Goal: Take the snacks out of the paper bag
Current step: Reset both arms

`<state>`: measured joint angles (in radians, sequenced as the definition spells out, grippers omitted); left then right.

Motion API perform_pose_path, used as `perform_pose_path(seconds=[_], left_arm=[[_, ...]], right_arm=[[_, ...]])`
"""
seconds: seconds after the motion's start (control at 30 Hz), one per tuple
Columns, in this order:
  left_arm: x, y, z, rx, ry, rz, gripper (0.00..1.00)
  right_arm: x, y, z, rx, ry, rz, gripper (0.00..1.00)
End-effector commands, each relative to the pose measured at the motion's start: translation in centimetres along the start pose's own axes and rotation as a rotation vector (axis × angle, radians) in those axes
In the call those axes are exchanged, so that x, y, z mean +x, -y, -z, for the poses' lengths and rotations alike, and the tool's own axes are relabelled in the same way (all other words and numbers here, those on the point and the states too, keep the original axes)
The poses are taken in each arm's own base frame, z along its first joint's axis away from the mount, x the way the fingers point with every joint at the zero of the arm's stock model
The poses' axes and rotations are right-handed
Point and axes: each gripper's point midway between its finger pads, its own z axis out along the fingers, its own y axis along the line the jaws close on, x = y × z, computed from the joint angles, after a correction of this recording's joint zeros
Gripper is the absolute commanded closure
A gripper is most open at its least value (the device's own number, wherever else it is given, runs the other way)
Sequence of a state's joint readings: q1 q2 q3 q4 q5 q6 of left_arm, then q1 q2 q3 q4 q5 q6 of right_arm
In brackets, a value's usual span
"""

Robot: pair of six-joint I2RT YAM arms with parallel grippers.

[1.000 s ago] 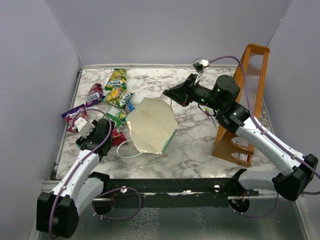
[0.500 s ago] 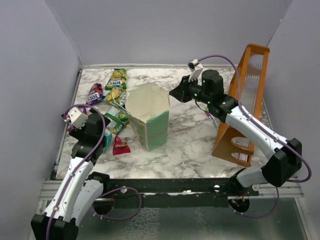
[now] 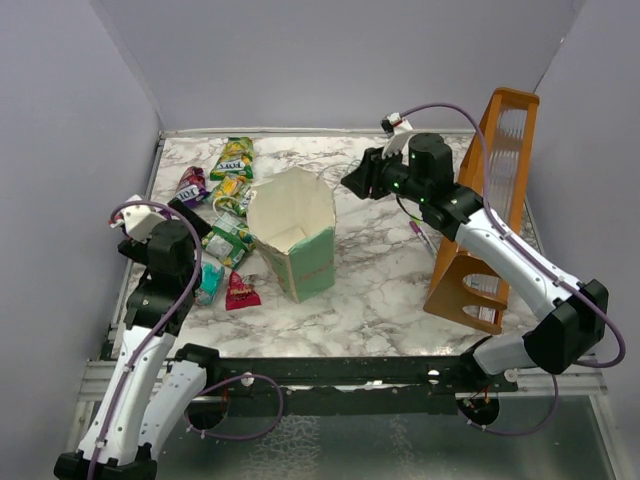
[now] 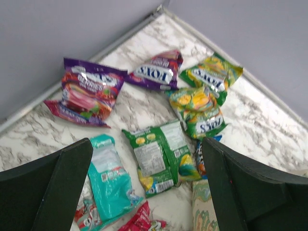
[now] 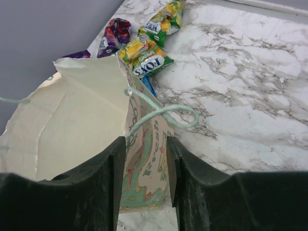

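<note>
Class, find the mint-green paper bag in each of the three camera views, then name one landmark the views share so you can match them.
Top external: the paper bag stands upright near the picture's centre, mouth open.
Left wrist: only a strip of its patterned wall shows at the bottom edge, right of centre.
Right wrist: it fills the lower left, cream inside showing.
Shared landmark: the small purple packet.
</note>
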<state>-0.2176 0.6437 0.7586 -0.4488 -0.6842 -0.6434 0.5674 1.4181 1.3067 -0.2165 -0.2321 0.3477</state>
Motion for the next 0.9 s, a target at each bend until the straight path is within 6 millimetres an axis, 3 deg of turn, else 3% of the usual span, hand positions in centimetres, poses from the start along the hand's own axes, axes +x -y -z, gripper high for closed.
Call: perform_pose_path(seconds=[0.0, 0.13, 0.23, 0.33, 0.43, 0.53, 0.67, 0.77, 0.87], left_arm=[[-7.2, -0.5, 1.8, -0.039, 0.196, -0.018, 0.01], [-12.6, 0.3, 4.2, 0.013, 0.324, 0.000, 0.01], [-17.3, 2.7, 7.2, 0.172, 0.431, 0.014, 0.01], [-21.4, 5.9, 11.0, 0.400, 0.568, -0.025, 0.01], [-24.4, 8.5, 15.0, 0.595, 0.696, -0.083, 0.01], [-25.9, 10.1, 17.2, 0.690, 0.758, -0.155, 0.01], [-26.9, 11.0, 17.6, 0.711, 0.759, -0.196, 0.01], [-26.9, 11.4, 18.0, 0.734, 0.763, -0.203, 0.01], [-26.7, 11.8, 17.9, 0.749, 0.756, -0.210, 0.01]], right_arm=[[-2.8, -1.7, 2.7, -0.042, 0.062, 0.055, 0.55], [-4.0, -2.8, 4.8, -0.064, 0.092, 0.080, 0.37], [-6.0, -3.2, 7.4, -0.033, 0.138, 0.122, 0.25], [-9.5, -3.9, 11.6, 0.012, 0.246, 0.178, 0.18], [-12.7, -5.3, 17.5, 0.033, 0.411, 0.242, 0.00], [-14.8, -6.3, 23.5, 0.056, 0.576, 0.286, 0.01], [-16.0, -6.6, 29.4, 0.110, 0.734, 0.303, 0.01], [-16.2, -5.7, 31.9, 0.182, 0.792, 0.284, 0.01], [-16.3, -4.9, 33.0, 0.234, 0.811, 0.267, 0.01]])
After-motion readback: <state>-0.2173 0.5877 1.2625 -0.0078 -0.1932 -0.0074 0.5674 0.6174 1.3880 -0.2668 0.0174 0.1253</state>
